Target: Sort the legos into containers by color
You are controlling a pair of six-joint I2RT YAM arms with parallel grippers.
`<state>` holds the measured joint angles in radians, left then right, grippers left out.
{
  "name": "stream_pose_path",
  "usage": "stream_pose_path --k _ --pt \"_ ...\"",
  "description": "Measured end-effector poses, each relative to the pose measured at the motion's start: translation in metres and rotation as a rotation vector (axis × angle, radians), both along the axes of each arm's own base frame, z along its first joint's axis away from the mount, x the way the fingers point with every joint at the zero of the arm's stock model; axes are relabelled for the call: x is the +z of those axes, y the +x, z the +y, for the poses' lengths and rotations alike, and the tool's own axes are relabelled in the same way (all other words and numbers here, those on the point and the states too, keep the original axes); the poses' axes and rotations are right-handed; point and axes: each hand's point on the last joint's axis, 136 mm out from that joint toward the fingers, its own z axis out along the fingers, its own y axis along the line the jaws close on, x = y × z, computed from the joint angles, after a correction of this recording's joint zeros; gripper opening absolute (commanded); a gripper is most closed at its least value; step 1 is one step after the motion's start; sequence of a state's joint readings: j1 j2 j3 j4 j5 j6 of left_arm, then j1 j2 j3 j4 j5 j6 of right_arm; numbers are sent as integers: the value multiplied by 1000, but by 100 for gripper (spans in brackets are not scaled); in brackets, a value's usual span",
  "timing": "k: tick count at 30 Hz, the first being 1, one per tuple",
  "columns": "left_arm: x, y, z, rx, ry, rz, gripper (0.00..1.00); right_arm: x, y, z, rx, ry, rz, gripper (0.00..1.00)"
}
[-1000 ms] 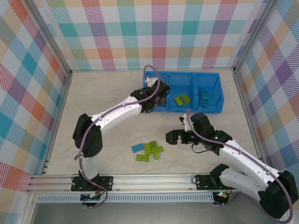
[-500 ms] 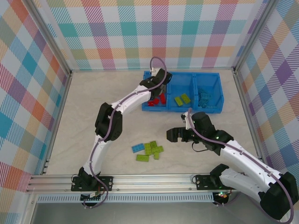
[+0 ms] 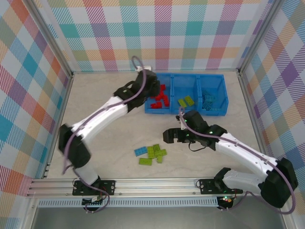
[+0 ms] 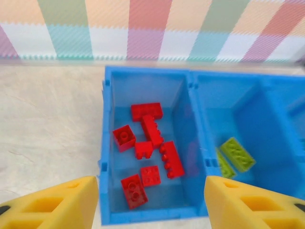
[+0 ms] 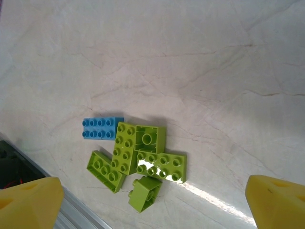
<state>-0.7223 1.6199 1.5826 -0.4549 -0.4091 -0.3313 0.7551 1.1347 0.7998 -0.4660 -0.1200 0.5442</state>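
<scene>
White left arm (image 3: 102,114) outstretched beside tray (image 3: 190,113)

We look down between the wide-spread yellow fingertips (image 5: 29,202) of our right gripper (image 5: 152,204) at five lime green legos (image 5: 125,153) huddled on the pale table (image 5: 214,71) (two lie underside up), a light blue lego (image 5: 102,128) touching their left edge.

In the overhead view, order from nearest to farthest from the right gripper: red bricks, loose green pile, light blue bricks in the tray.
1. Loose green pile, on the table, near the right gripper.
2. Red bricks, left compartment of the tray.
3. Light blue bricks, right compartment.
</scene>
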Motion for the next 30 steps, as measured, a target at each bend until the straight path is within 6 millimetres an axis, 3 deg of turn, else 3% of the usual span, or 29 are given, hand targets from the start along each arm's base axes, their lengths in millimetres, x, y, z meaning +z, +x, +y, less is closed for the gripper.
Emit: stream_pose_path --k 2,5,8,11,15,19,25,30 --pt "29 -32 23 -25 -19 -63 61 -8 -6 16 43 -46 20 93" --pt "47 -73 59 -56 -4 -125 61 -23 -15 36 108 -115 43 89" --pt "40 -110 87 -112 58 -140 63 -40 -20 50 156 -184 59 82" --pt "22 -146 102 -232 126 -131 74 -59 -19 59 185 -246 74 73" --pt "-8 -190 110 -442 220 -133 87 -82 -16 58 194 -314 89 67" --pt "-38 -217 111 -585 268 -156 93 -93 -14 57 196 -340 91 62" --pt "-77 -241 98 -769 287 -160 96 -104 -12 62 199 -344 102 61" --pt "-91 -250 86 -879 297 -130 96 -108 -10 66 201 -336 102 53"
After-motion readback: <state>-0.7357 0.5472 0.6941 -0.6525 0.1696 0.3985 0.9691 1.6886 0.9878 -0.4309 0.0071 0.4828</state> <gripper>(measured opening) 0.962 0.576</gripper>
